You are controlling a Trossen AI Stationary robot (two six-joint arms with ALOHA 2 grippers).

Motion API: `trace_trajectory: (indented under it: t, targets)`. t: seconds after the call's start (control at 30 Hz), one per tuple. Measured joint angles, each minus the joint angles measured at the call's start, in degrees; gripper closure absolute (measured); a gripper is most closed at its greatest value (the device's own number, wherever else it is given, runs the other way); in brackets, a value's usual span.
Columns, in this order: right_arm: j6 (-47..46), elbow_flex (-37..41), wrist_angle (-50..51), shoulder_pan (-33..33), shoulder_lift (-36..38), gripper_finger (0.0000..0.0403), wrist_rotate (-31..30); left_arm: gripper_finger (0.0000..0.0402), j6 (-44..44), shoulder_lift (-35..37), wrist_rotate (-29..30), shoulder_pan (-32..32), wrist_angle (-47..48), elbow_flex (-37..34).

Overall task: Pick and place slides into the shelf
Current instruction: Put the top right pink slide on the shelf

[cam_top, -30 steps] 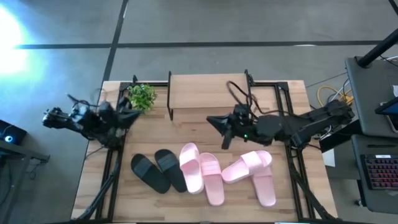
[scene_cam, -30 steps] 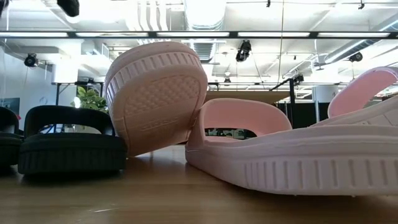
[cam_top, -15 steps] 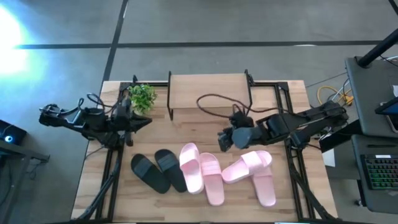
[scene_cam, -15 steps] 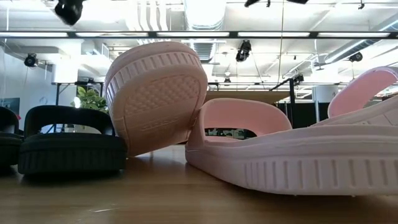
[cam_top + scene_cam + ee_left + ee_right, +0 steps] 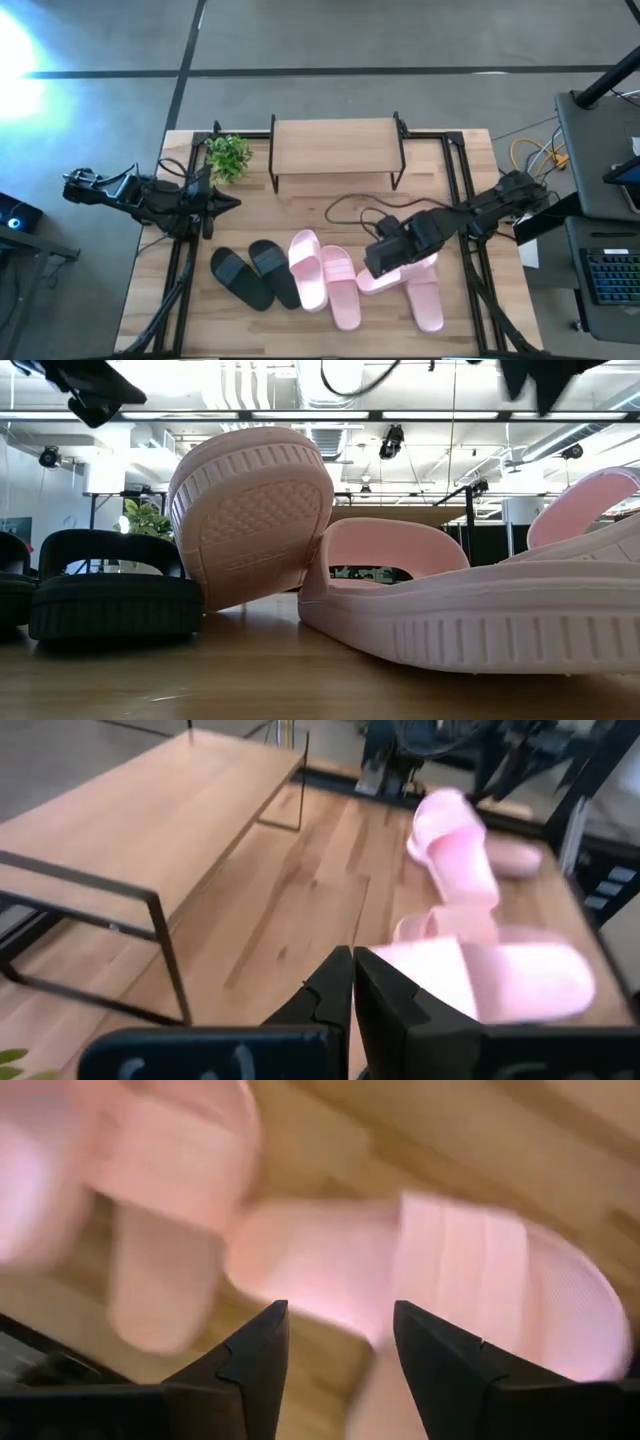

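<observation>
Wrist view alone shows right tool fingers apart above pink slide.

Matt ribbed pink slides, pale smooth wooden tabletop

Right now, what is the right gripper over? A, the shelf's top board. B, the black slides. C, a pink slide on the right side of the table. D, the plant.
C: in the high view the right gripper hangs at the pink slide on the table's right side, and its wrist view shows its open fingers pointing at that slide.
</observation>
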State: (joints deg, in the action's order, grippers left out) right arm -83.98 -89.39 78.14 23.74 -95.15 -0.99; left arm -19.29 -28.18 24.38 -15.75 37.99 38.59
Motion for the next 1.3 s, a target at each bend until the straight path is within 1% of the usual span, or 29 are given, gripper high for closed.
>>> trace_trajectory:
  t: [0.1, 0.23, 0.43, 0.6, 0.7, 0.83, 0.97, 1.03, 1.1, 1.17, 1.3]
  targets:
    - [1.41, -3.40, 4.39, 0.29, -3.12, 0.0230, 3.56, 0.0402, 0.62, -0.58, 0.35, 0.00, 0.10, -0.79]
    - [4.51, -10.77, 12.19, 0.24, -8.60, 0.0230, 4.55, 0.0402, 1.20, -1.54, 1.70, 0.00, 0.15, -1.45]
    - [8.13, -18.20, 11.80, -0.13, -14.89, 0.0230, 3.63, 0.0402, 2.22, -2.47, 2.35, 0.00, 0.30, -1.36]
    - [11.25, -21.54, 11.70, -0.15, -20.28, 0.0230, 4.54, 0.0402, 2.21, -2.41, 2.45, 0.00, 0.64, -1.38]
    - [11.67, -22.18, 11.90, -0.13, -21.95, 0.0230, 6.64, 0.0402, 2.19, -2.38, 2.51, 0.00, 0.79, -1.26]
    - [12.43, -20.79, 11.91, -0.12, -22.63, 0.0230, 6.97, 0.0402, 2.10, -1.98, 2.51, 0.00, 0.70, -1.27]
    - [15.18, -18.87, 11.98, -0.13, -21.90, 0.0230, 6.97, 0.0402, 1.93, -1.62, 2.49, 0.00, 0.72, -1.36]
    - [15.58, -18.70, 11.81, -0.17, -21.23, 0.0230, 7.46, 0.0402, 1.66, -1.63, 1.17, 0.00, 0.74, -1.23]
    - [15.97, -18.57, 11.88, -0.78, -19.94, 0.0230, 9.09, 0.0402, 1.63, -1.62, -0.86, 0.00, 0.41, -1.12]
    - [16.29, -18.26, 11.82, -1.40, -18.03, 0.0232, 9.28, 0.0402, 1.55, -1.62, -2.02, -0.02, 0.23, -1.24]
    - [14.26, -14.86, 11.82, -2.62, -12.26, 0.0243, 5.82, 0.0402, 1.49, -1.80, -2.65, -0.02, 0.12, -1.44]
